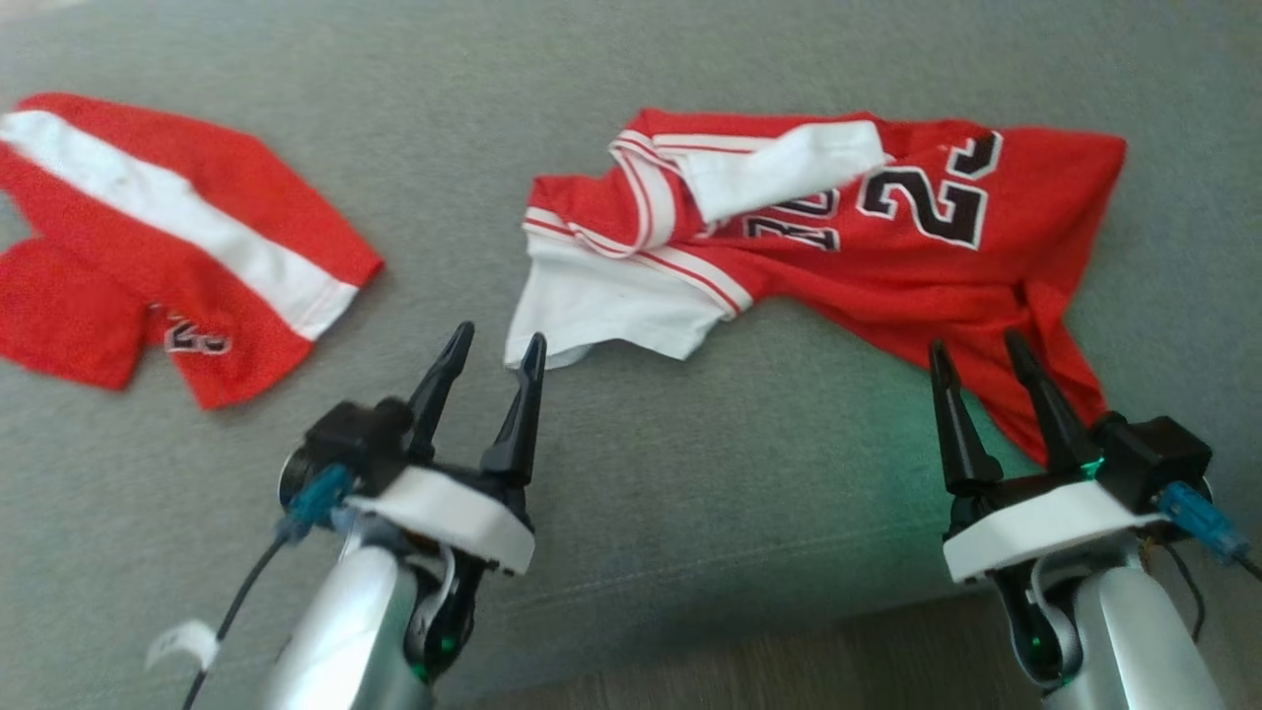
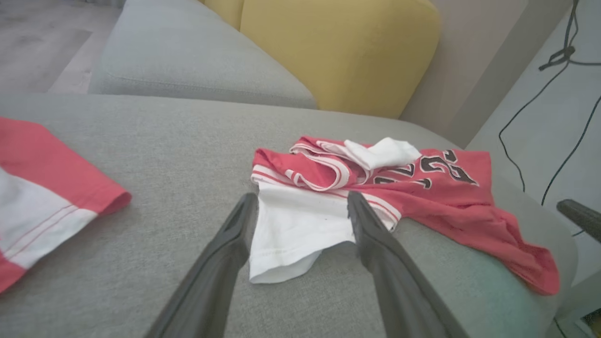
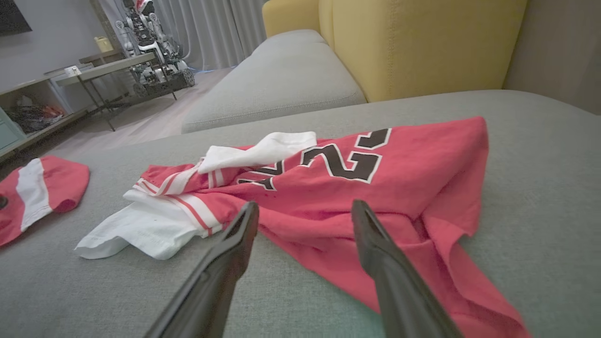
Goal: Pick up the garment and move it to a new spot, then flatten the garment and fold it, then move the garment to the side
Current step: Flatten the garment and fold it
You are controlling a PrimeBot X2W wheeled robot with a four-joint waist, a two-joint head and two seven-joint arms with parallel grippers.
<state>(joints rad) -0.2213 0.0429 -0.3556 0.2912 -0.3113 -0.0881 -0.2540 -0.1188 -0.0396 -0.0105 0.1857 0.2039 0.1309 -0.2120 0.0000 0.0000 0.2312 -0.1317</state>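
Left fingers and right fingers wide apart, empty, near crumpled garment on grey cushion.

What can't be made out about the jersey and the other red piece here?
- Chest lettering on the garment: head view, its folded-over white sleeve covers part.
- Garment's lower corner: head view, the right gripper stands in front.
- Other red piece: head view, cut by the left edge.
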